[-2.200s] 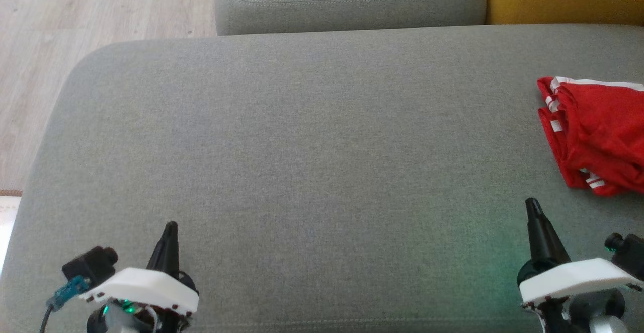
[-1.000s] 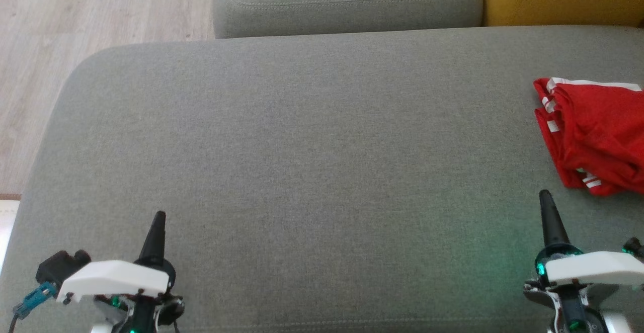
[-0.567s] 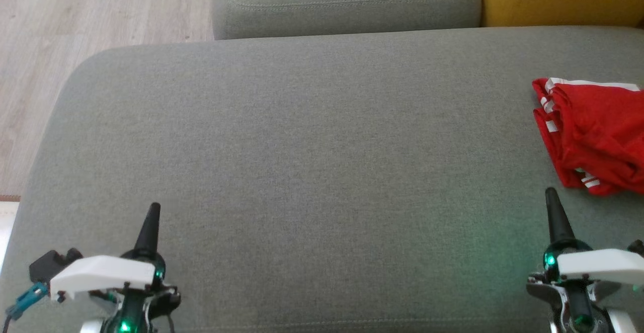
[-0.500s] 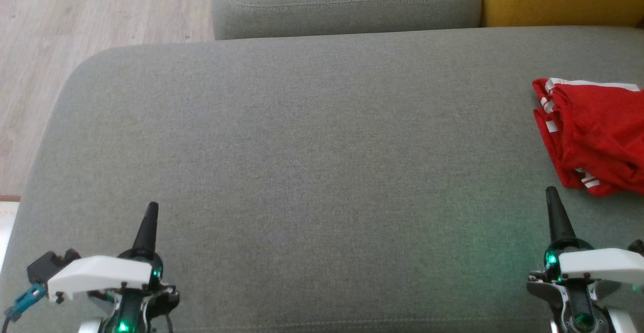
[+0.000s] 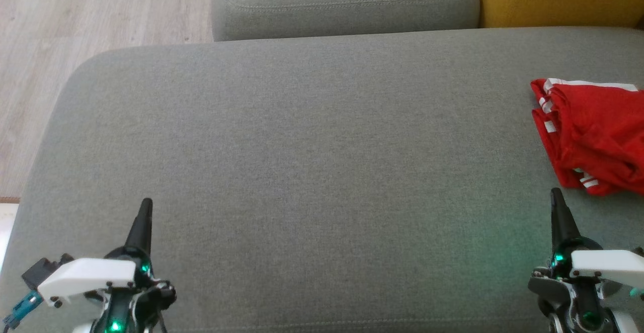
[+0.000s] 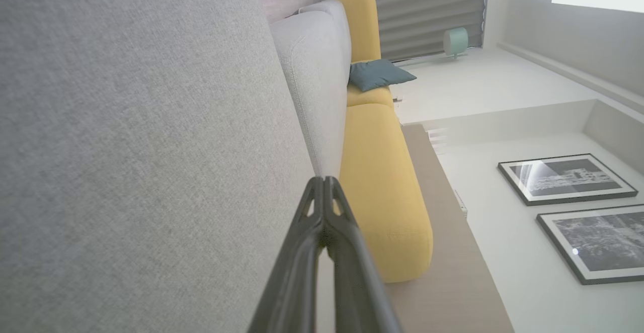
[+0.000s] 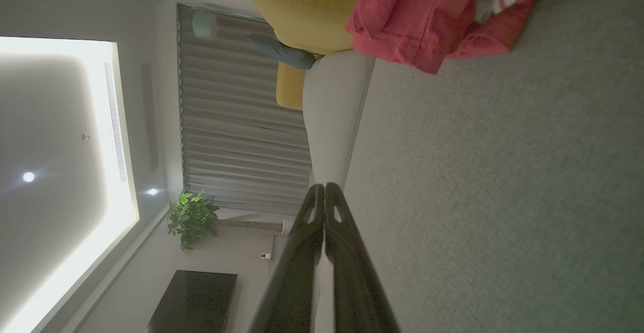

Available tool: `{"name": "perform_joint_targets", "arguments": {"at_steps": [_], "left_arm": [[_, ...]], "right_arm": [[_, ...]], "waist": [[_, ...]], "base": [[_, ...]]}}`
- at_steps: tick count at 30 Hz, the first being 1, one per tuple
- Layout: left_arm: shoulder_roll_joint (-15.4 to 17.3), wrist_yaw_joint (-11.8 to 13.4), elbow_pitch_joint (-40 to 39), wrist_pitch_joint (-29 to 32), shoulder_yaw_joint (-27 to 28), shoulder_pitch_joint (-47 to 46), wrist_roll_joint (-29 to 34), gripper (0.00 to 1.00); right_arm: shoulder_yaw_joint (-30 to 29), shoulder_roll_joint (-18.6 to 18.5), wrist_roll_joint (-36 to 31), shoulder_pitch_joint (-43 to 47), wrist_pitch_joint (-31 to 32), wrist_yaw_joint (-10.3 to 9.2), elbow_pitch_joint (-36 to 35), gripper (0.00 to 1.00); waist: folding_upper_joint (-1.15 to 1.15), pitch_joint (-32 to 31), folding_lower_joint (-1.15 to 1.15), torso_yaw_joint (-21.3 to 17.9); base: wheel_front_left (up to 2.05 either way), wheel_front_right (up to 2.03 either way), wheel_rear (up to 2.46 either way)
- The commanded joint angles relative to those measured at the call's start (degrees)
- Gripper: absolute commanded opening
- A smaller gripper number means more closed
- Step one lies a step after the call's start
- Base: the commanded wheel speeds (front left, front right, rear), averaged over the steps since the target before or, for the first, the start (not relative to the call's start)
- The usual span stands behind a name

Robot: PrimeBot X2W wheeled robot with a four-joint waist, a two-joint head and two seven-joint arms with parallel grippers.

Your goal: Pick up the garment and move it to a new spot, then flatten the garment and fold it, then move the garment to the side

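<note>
1. The garment is red with white stripes. It lies on the grey seat at the robot's far right, bunched in loose layers rather than spread flat, and the head view's right edge cuts it off.
2. The right gripper hangs low over the seat's near right part. In the right wrist view its jaws are pressed together, tip to tip, with nothing between them.
3. The left gripper hangs over the near left part. Its jaws are together in the same way and also hold nothing.
4. The key relation is that the garment lies ahead of the right jaws and off to their right. Its near striped corner is close to the tip, with bare seat between – not touching. The left jaws are well apart from it, with most of the seat between.
5. The visible part of the garment runs roughly near-to-far, and its left edge slants toward the right jaws as it comes nearer. How far it goes on to the right is hidden, so I cannot settle its true long axis.
6. In my judgement the scene fits two stages – a heap waiting to be lifted to a new spot, or a loosely folded bundle already set aside. Either way, any reach for it would fall to the right arm, and its jaws would have to part first.
</note>
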Motion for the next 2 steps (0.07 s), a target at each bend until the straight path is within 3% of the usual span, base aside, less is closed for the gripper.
{"name": "perform_joint_targets", "arguments": {"at_steps": [1, 2], "left_arm": [[0.23, -0.73, -1.53, 0.62, 2.76, -3.61, -1.53, 0.0], [0.15, -0.88, -1.52, 0.79, 2.98, -3.66, -2.11, 0.0]], "right_arm": [[0.67, -1.31, 1.99, -3.71, 0.24, 0.19, -1.51, 0.0], [0.63, -1.31, 2.66, -3.81, 0.27, 0.2, -1.39, 0.0]], "waist": [[0.0, -0.02, 0.0, -0.01], [0.0, -0.03, 0.0, -0.02]], "base": [[0.0, 0.0, 0.0], [0.0, 0.0, 0.0]]}}
